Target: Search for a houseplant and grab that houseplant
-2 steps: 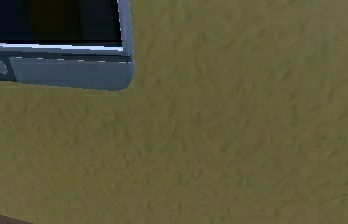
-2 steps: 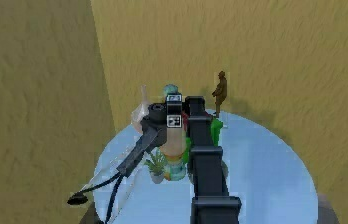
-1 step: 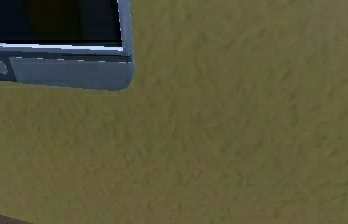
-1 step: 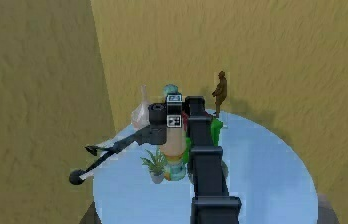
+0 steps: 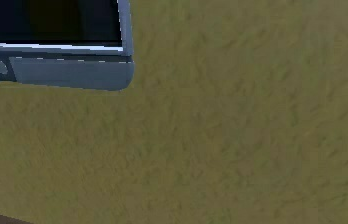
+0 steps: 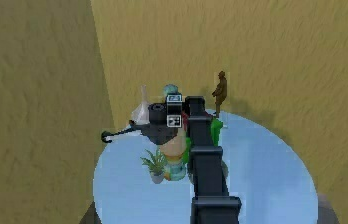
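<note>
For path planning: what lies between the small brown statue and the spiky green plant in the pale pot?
In the arm side view, the dark square arm crosses between brown statue and green plant.

Brown statuette (image 6: 220, 92) on round table (image 6: 274, 168); grey-framed screen (image 5: 52, 40).

A table (image 6: 272, 170) stands in a corner where two walls (image 6: 42, 80) meet, in the arm side view. The arm (image 6: 207, 165) reaches across the tabletop from the bottom edge, its gripper (image 6: 110, 134) pointing left near the table's far-left rim. A houseplant (image 6: 157, 162) sits on the table just left of the arm; a bright-green object (image 6: 215, 130) sits just right of it. A statuette (image 6: 220, 92) stands at the table's far edge, behind the bright-green object. In the forward view, the corner of a screen (image 5: 52, 30) occupies the upper left, against a wall (image 5: 232, 130).
</note>
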Available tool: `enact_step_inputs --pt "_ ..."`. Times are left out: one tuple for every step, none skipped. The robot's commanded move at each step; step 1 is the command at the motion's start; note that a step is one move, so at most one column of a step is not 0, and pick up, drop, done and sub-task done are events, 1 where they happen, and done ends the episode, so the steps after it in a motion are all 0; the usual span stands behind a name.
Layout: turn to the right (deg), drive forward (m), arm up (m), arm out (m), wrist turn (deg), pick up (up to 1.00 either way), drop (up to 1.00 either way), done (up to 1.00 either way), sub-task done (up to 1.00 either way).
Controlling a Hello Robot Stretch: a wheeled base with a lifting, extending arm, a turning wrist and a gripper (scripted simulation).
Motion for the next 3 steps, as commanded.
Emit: enact_step_inputs --pt "0.0 0.0 0.0 0.0 27.0 0.0 0.0 0.0 0.0" --pt "0.0 0.0 -0.3 0.0 0.0 0.0 0.0 0.0 0.0" --pt "0.0 0.0 0.0 0.0 0.0 1.0 0.0 0.0 0.0"
